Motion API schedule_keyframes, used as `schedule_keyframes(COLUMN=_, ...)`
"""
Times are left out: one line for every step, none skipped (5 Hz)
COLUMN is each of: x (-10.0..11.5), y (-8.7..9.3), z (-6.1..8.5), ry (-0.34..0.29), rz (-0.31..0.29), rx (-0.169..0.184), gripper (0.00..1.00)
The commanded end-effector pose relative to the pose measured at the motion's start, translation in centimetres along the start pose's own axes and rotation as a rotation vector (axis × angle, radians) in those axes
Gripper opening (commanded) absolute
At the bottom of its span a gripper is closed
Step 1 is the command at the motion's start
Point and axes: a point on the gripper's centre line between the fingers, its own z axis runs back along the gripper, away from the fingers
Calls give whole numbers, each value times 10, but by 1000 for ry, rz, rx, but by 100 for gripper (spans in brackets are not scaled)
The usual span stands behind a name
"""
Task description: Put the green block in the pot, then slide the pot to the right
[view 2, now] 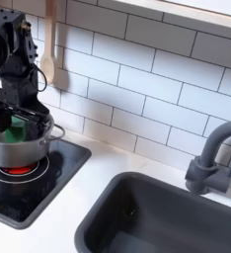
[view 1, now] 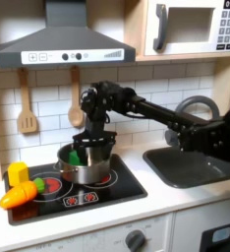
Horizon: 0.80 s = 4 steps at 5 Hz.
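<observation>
The silver pot (view 1: 84, 167) (view 2: 11, 151) stands on the black stove top, over the red burner. Inside it, towards the first exterior view's left, lies the green block (view 1: 76, 156) (view 2: 25, 129), partly hidden by the black fingers in the second exterior view. My gripper (view 1: 91, 148) (view 2: 13, 123) points down into the pot's mouth, to the right of the block in the first exterior view. Its fingers look spread, with green showing beside and behind them.
A yellow block (view 1: 19, 173) and an orange carrot (view 1: 19, 195) lie at the stove's left in the first exterior view. The dark sink basin (view 1: 191, 165) (view 2: 167, 212) and grey faucet (view 1: 201, 103) (view 2: 211, 158) lie to the right of the stove. Wooden utensils hang on the tiled wall.
</observation>
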Motion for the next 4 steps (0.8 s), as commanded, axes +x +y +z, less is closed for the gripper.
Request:
schedule_keyframes(x=-12, y=-19, z=-2, ry=23, rz=-46, rx=-29, gripper=100)
schedule_keyframes(x=-16, y=-31, z=-7, ry=38, rz=-67, rx=-46, gripper=100)
schedule_keyframes(x=-20, y=-33, z=-1, ry=30, rz=-74, rx=-47, gripper=100)
schedule_keyframes(x=-25, y=-43, z=1, ry=33, rz=-96, rx=-59, gripper=100)
